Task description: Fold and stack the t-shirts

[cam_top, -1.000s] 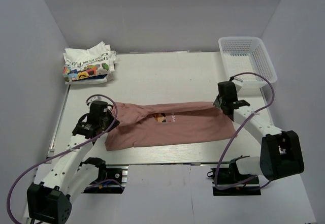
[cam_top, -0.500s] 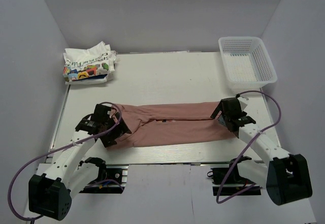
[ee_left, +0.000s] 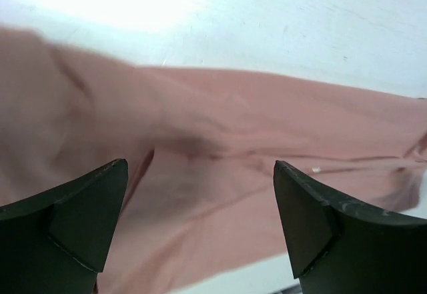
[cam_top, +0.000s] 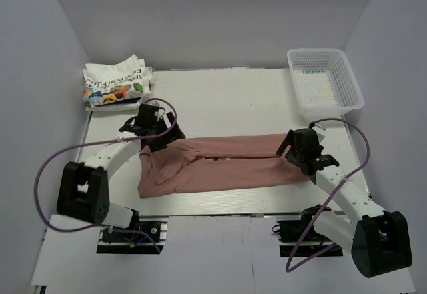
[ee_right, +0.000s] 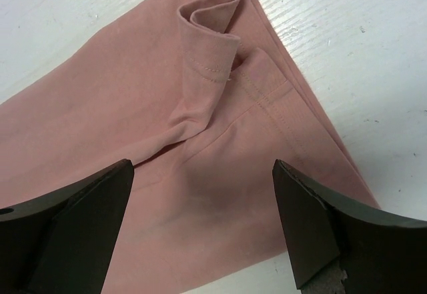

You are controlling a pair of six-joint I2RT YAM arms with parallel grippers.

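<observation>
The dusty-pink t-shirt [cam_top: 220, 164] lies folded lengthwise into a long band across the middle of the table. My left gripper [cam_top: 155, 136] hovers over its left end, open, with only pink cloth [ee_left: 200, 194] below its jaws. At the shirt's right end my right gripper [cam_top: 298, 151] stands open over the folded sleeve and hem [ee_right: 213, 61], holding nothing. The white t-shirt [cam_top: 117, 84] with colourful print lies crumpled at the table's far left corner.
A white mesh basket [cam_top: 325, 81] stands at the far right corner. Grey walls close in the table on the left, back and right. Both arm bases sit at the near edge.
Both grippers have opened and let go of the pink shirt, which now lies folded over lengthwise. The left gripper has moved up to the shirt's far left edge; the right one has moved slightly nearer.
</observation>
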